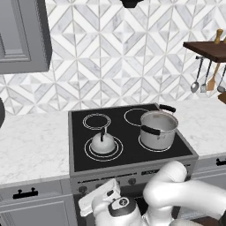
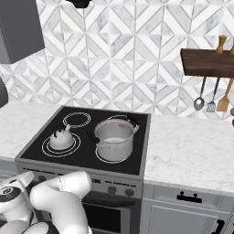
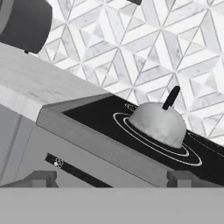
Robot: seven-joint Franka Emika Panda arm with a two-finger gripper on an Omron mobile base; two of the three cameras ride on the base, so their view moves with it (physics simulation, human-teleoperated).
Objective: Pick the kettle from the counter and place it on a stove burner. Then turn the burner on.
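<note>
Kettle (image 3: 158,122) sits on stove burner (image 3: 131,131), beyond pincer (image 3: 111,177), which is low at stove (image 1: 132,154) front; released, fingers apart. Marble worktop (image 1: 31,148), pot (image 1: 157,129) further right.

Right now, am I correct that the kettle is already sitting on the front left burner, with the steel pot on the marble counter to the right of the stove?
Not quite. The kettle does sit on the front left burner, but the steel pot is not on the counter. It stands on the stove itself, over the front right ring, as the left base view shows.
</note>
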